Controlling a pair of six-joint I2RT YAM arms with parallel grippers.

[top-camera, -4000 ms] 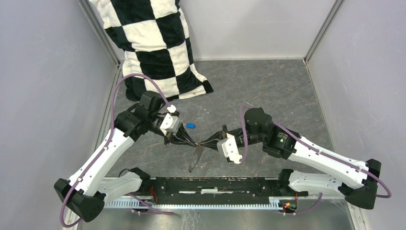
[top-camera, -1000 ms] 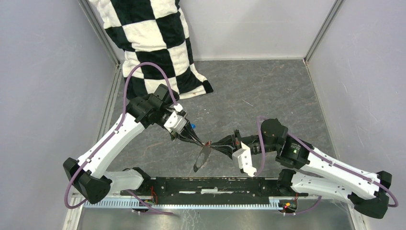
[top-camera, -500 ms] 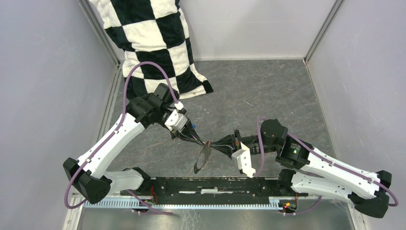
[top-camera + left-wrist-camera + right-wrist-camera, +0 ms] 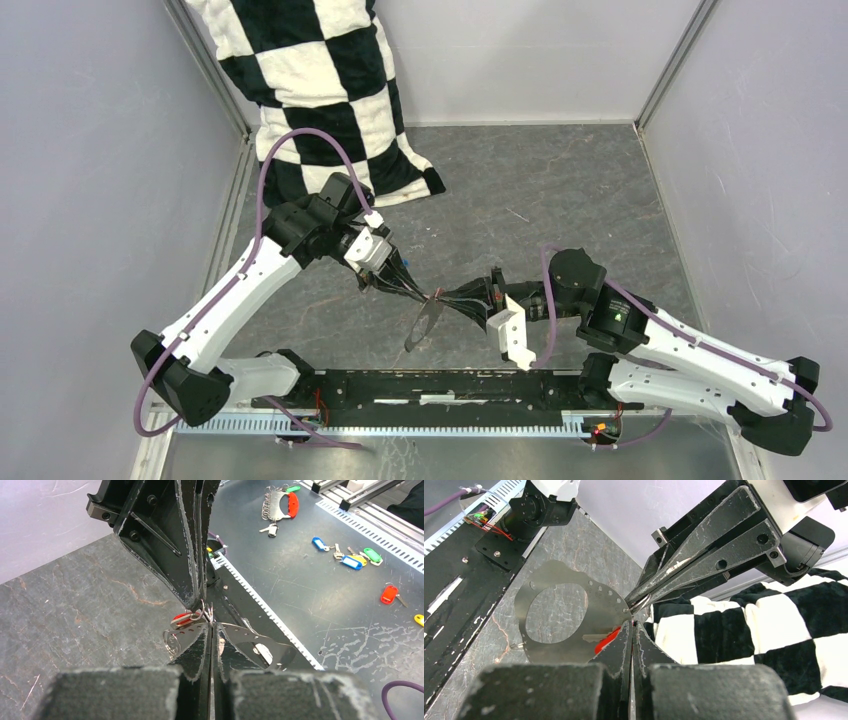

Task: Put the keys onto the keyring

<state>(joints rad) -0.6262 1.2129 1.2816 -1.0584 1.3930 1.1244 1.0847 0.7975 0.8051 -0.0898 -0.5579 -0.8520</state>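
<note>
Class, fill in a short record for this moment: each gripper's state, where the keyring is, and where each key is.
left gripper: shut on the keyring's rim
right gripper: shut, red key at its tips
keyring: held by its rim where the two grippers meet
red key: against the keyring; threading cannot be told
blue key: on the table, beside the left gripper

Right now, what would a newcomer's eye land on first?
Mid-table, the left gripper and right gripper meet tip to tip. The left's fingers pinch the edge of the keyring, and the right is shut on the red key beside it. Behind them, a black-and-white checkered cloth fills the back left corner.
</note>
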